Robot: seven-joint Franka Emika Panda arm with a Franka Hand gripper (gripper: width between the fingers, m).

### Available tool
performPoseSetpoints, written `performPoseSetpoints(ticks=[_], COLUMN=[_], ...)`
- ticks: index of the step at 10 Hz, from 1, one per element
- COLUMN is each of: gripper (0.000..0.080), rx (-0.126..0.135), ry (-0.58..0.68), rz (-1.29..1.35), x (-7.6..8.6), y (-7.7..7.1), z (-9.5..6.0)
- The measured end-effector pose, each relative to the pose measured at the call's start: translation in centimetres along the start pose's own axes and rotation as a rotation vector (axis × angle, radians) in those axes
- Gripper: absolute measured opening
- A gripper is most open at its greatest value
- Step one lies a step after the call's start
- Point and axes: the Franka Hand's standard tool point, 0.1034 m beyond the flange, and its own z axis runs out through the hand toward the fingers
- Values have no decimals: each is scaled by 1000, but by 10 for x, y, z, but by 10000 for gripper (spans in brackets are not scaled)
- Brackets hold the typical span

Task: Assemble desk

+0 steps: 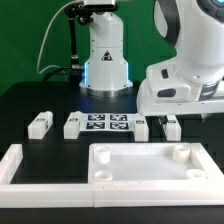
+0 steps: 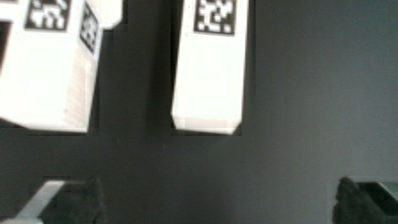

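The desk's white tabletop panel [image 1: 148,168] lies rim-up at the front of the black table, with round sockets in its corners. Two white leg blocks [image 1: 40,124] [image 1: 73,124] lie toward the exterior view's left, and two more [image 1: 141,127] [image 1: 172,127] lie under my hand. My gripper [image 1: 165,114] hovers just above that right pair. In the wrist view the gripper [image 2: 214,205] is open, and its dark fingertips [image 2: 63,202] stand wide apart over bare table. Two tagged leg blocks [image 2: 54,70] [image 2: 210,70] lie ahead of the fingertips, and neither is touched.
The marker board [image 1: 106,123] lies between the two pairs of legs. A low white border wall [image 1: 20,165] runs along the exterior view's left and front edge. The robot's white base [image 1: 105,60] stands at the back centre, before a green backdrop.
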Motion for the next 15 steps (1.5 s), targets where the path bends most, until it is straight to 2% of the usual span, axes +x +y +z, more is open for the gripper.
performPoseSetpoints(ticks=[1,2,3,7,8,9,10,13,15], gripper=[648,648,648,648,648,648,648,644,300], rx=[-11,-23,-19,-18,-19,-9,-12,-11,-12], ry=[-106,-250,-278,-276,-279,-319,-338,-335,-335], rz=[3,4,7,-2,-1,9,9,8,7], x=[-8,-13,-6,-5,-7,-18,-24,-23,-23], y=[2,5,5,4,4,5,6,5,5], z=[8,24,30,31,43,63,72,71,71])
